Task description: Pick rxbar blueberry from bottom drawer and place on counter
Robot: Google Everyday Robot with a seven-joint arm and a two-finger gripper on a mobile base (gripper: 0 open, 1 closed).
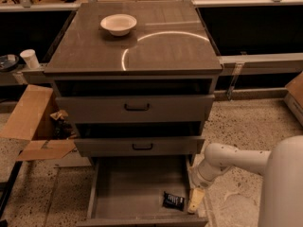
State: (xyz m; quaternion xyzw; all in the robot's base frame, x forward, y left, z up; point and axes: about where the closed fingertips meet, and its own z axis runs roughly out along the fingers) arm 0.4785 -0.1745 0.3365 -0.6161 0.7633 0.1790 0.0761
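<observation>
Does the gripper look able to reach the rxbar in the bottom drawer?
Probably yes: the bottom drawer is open, the rxbar blueberry lies uncovered near its front right corner, and the gripper hangs right beside it at the drawer's right wall.

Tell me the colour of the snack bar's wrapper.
The snack bar is dark navy-black with pale lettering, camera view; the gripper hangs just beside it.
</observation>
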